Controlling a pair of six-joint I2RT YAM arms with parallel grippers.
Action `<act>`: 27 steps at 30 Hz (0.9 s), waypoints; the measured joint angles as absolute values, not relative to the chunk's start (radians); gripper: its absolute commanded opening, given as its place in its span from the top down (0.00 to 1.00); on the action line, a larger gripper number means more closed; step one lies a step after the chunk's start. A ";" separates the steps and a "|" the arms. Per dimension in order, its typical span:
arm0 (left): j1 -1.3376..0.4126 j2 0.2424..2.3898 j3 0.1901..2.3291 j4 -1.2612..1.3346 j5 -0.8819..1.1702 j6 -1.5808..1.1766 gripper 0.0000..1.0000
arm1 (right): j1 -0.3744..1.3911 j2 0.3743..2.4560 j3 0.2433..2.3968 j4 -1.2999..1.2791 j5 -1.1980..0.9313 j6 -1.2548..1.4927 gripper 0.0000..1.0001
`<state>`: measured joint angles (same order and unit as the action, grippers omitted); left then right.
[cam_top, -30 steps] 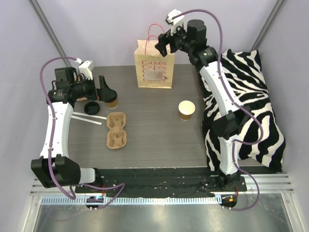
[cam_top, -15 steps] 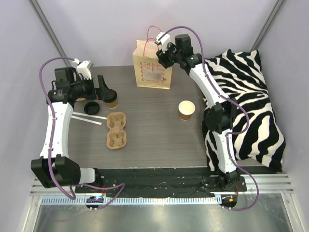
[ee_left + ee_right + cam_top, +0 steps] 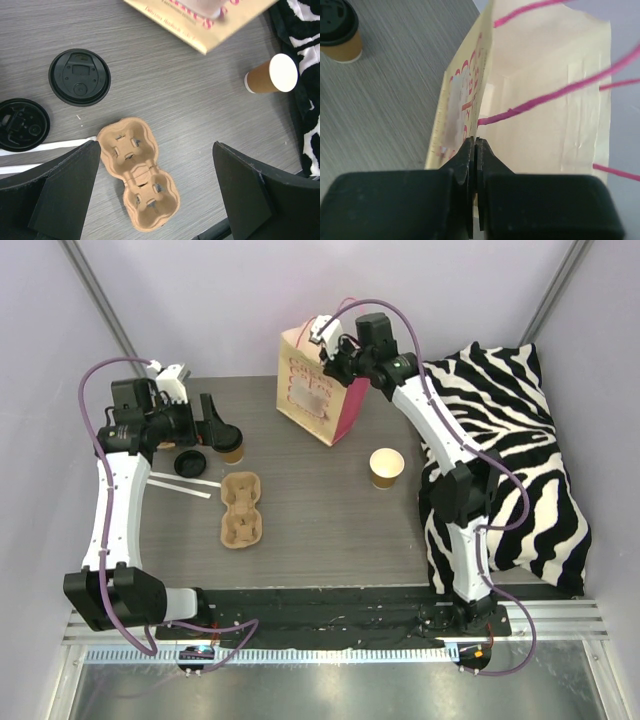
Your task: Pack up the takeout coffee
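A cream paper bag (image 3: pixel 318 390) with pink handles stands tilted at the back of the table. My right gripper (image 3: pixel 335 347) is shut on the top edge of its front wall, and the right wrist view shows the jaws (image 3: pixel 476 142) pinching the bag (image 3: pixel 545 100). An open brown coffee cup (image 3: pixel 387 467) stands right of centre. A lidded cup (image 3: pixel 232 447) stands at the left, just beside my left gripper (image 3: pixel 215 425), which is open and empty. A cardboard cup carrier (image 3: pixel 240 508) lies nearer, and below the open left gripper (image 3: pixel 157 192) in the left wrist view.
A loose black lid (image 3: pixel 190 462) and two white strips (image 3: pixel 180 485) lie at the left. A zebra-striped cushion (image 3: pixel 510 460) covers the right side of the table. Purple walls close the back and sides.
My right gripper came down onto the bag's rim and shut on it. The bag has tipped from upright to tilted. The left arm has barely moved.
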<state>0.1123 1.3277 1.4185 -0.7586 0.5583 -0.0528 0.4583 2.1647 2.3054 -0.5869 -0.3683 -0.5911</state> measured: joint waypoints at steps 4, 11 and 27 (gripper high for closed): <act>0.112 1.326 1.425 -0.758 0.552 -0.077 0.00 | 0.516 2.080 2.270 -0.606 -0.290 -0.534 0.99; 0.112 1.326 1.437 -0.758 0.546 -0.119 0.00 | 0.681 1.918 2.106 -0.636 -0.113 -0.451 0.99; 0.112 1.326 1.426 -0.751 0.550 -0.163 0.00 | 0.837 1.906 2.085 -0.894 0.091 -0.216 0.07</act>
